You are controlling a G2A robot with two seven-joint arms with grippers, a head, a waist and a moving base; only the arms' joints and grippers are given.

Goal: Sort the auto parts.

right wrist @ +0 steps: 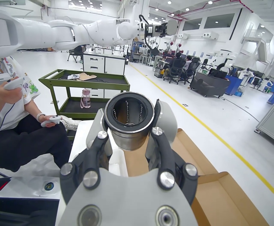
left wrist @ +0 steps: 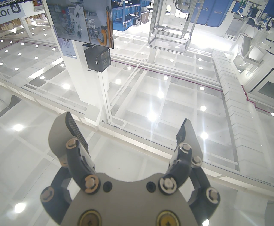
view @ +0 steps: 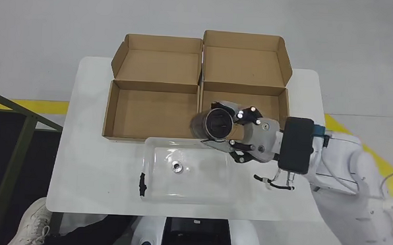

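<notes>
- Top view: the right tool is closed around a metal cylinder part, which sits between its fingers, lifted off the desk.
- Under this tool lies the right cardboard box, close to the wall it shares with the left cardboard box. The visible floors of both boxes look bare.
- Just behind the tool, toward the robot, stands a clear tray. A small metal ring lies in it, apart from the tool.
- Left wrist view: the left tool is spread wide, grips nothing, and faces the ceiling.
- Right wrist view: the cylinder is clamped by its sides with its hollow end facing the camera, and cardboard lies below.
- My judgement: the sorting is at an early stage. The cylinder is not yet released and the ring waits.
</notes>
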